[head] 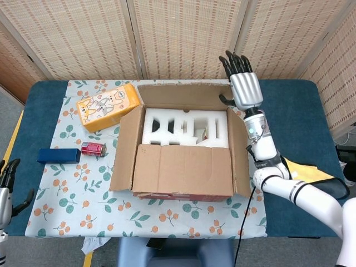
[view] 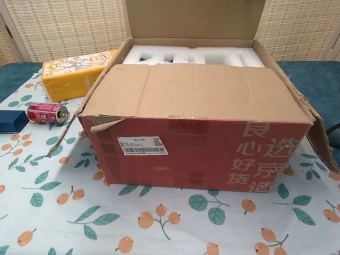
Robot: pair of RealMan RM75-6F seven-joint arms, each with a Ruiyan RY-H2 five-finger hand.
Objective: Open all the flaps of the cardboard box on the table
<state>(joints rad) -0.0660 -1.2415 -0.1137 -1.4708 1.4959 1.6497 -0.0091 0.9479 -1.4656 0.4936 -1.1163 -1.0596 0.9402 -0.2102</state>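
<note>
The cardboard box sits at the middle of the table, on a floral cloth that covers the blue top between its bare ends. Its far flap stands upright, the left flap and right flap hang outward, and the near flap lies flat over the front half; white foam packing shows in the open back half. The front face is red with a white label and pale printed characters. My right hand is raised at the flap's right corner, about one o'clock from the box, fingers straight and apart, thumb touching the flap's edge, gripping nothing. My left hand hangs off the table's near left corner, around eight o'clock, fingers spread. At ten o'clock lies a yellow carton; at nine, a red can and a blue box. A yellow-and-dark cloth rests at three o'clock. Woven screens close the far side.
</note>
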